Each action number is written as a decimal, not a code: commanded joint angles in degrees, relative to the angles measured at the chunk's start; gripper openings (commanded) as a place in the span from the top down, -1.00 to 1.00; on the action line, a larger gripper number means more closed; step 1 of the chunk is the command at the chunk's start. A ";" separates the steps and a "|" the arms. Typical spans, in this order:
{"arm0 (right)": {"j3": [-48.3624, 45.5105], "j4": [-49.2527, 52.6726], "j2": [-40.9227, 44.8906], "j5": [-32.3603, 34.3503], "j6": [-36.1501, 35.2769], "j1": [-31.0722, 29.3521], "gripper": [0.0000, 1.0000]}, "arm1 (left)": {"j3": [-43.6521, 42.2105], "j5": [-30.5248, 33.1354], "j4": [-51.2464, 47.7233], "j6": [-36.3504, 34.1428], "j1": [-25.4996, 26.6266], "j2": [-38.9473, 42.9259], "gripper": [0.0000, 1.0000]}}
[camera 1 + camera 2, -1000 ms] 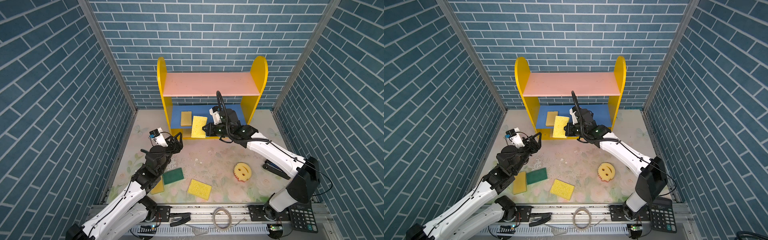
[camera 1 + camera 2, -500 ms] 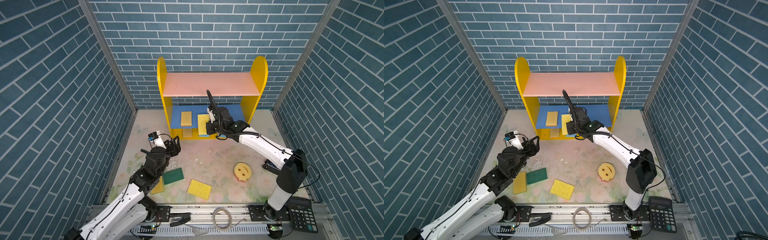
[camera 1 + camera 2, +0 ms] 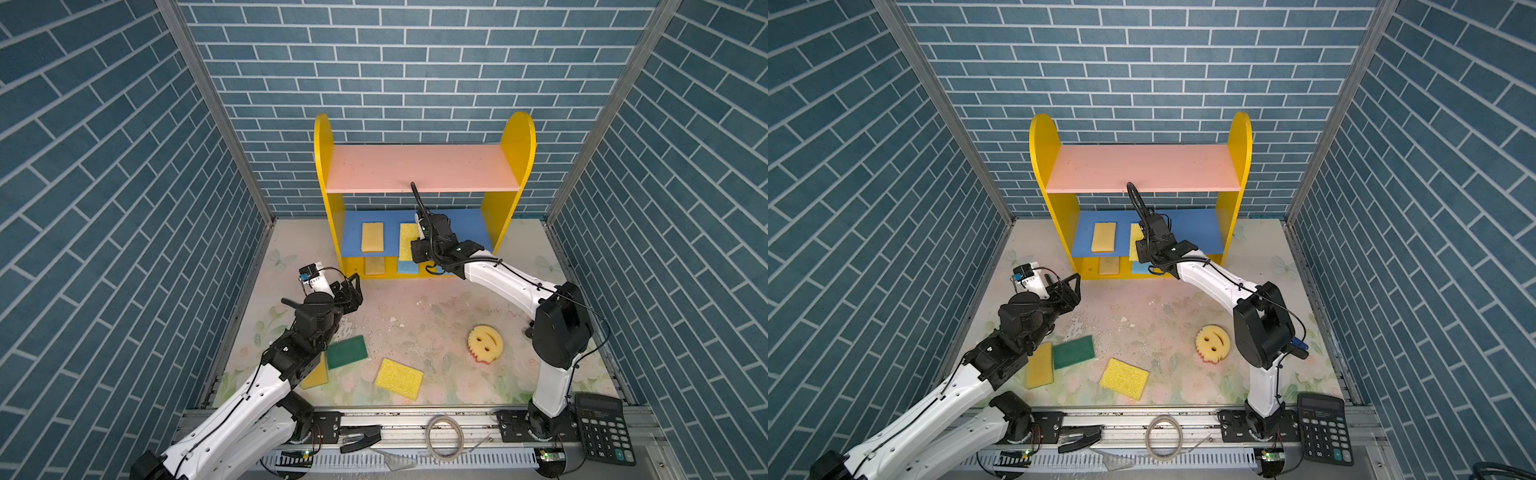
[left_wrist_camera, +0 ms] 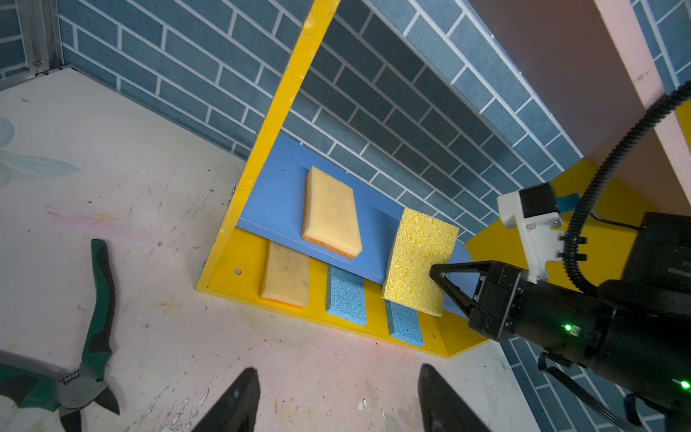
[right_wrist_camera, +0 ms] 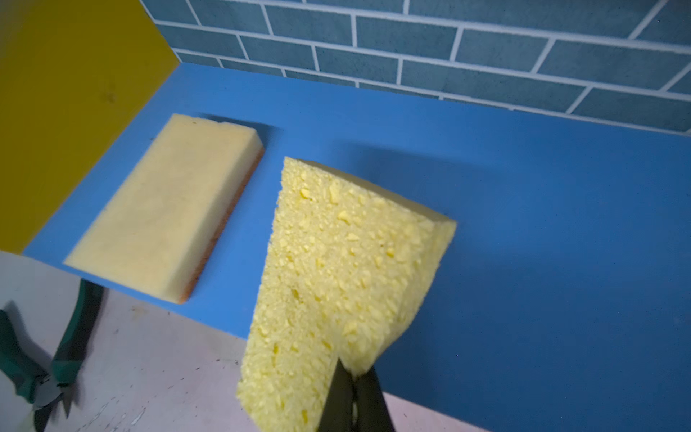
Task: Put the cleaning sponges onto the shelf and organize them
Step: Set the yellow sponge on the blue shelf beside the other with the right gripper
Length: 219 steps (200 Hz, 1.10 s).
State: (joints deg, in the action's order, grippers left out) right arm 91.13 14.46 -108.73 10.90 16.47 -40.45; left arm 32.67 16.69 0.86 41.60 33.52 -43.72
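Roughly half the job looks done; the shelf (image 3: 517,153) stands at upper centre of both top views, and four sponges lie on it: a tan sponge (image 3: 372,237) on the blue middle board (image 3: 465,226), a second tan sponge (image 3: 375,266) and two blue sponges (image 4: 346,295) on the yellow base (image 4: 232,284); the pink top board (image 3: 424,168) holds nothing. The right gripper (image 5: 353,377) is clamped on a corner of a porous yellow sponge (image 4: 418,262), tilted over the blue board's front edge, beside the tan sponge; whether it touches the board I cannot tell. The left gripper (image 4: 338,370) hovers with jaws apart, holding nothing. Four remain on the table (image 3: 415,307), across the lower part of the top views: a green-topped sponge (image 3: 347,352); a plain yellow sponge (image 3: 1040,365); a coarse yellow sponge (image 3: 399,379); the smiley-face sponge (image 3: 485,343) at lower right.
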 commanded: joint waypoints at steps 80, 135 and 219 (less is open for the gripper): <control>4.10 -4.58 -4.70 -0.72 3.23 3.62 1.00 | 1.83 -1.64 -0.90 0.88 0.07 -2.71 -0.37; 6.50 -3.93 -7.37 -1.36 3.84 3.97 1.00 | 4.05 -2.67 -3.45 0.22 0.06 -4.48 -0.37; 6.75 -2.71 -8.65 -1.18 2.78 4.52 0.65 | 3.55 -3.24 -2.06 0.58 0.09 -5.96 -0.37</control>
State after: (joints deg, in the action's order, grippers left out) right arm 95.31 9.98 -115.46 9.69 18.11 -37.15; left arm 35.75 13.85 -1.48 42.26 33.52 -49.23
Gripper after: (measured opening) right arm 0.148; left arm 0.684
